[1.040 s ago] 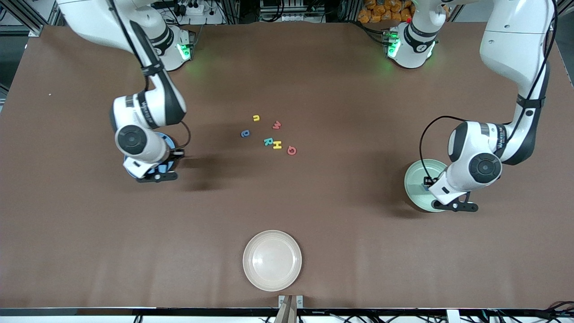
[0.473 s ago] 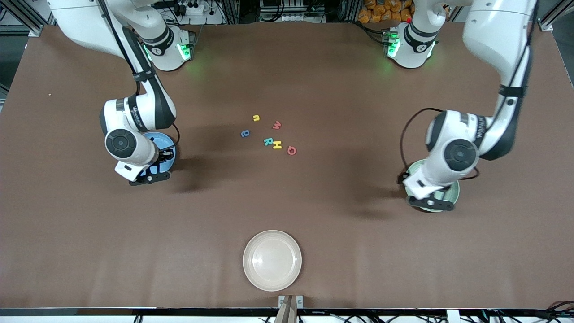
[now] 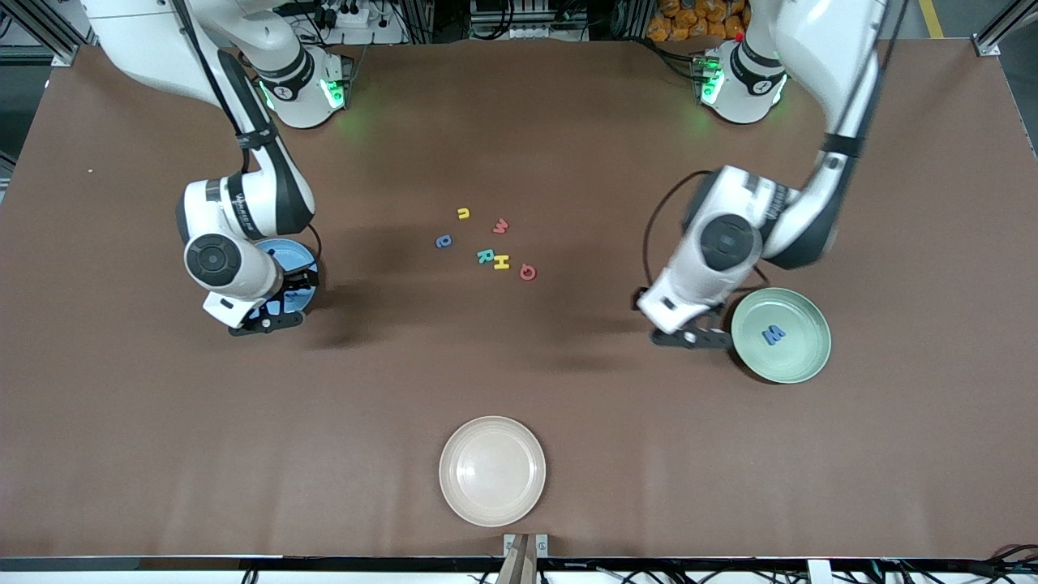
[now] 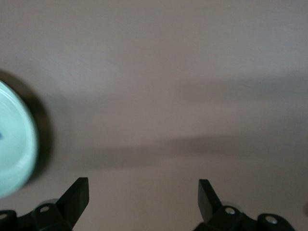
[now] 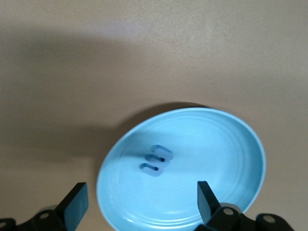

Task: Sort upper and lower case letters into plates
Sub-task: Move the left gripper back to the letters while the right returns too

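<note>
Leftward hand (image 3: pixel 696 334) has swung off the green plate (image 3: pixel 799 357), open over bare counter (image 3: pixel 568 422) beside it; a blue letter (image 3: pixel 774 334) lies inside. Right hand (image 5: pixel 139 204), open, hovers over the blue plate (image 5: pixel 216 144) holding a blue letter (image 5: pixel 156 160). Six letters (image 3: pixel 486 243) lie between.

A pale green plate (image 3: pixel 799 358) sits toward the left arm's end of the table with a blue capital M (image 3: pixel 774 334) lying flat in it. A blue plate (image 5: pixel 211 159) toward the right arm's end holds a small blue letter (image 5: pixel 156 160). Between them, six letters lie flat on the table: yellow n (image 3: pixel 463 213), red M (image 3: pixel 500 226), blue letter (image 3: pixel 443 241), teal R (image 3: pixel 484 256), yellow H (image 3: pixel 502 262), red Q (image 3: pixel 527 272).
</note>
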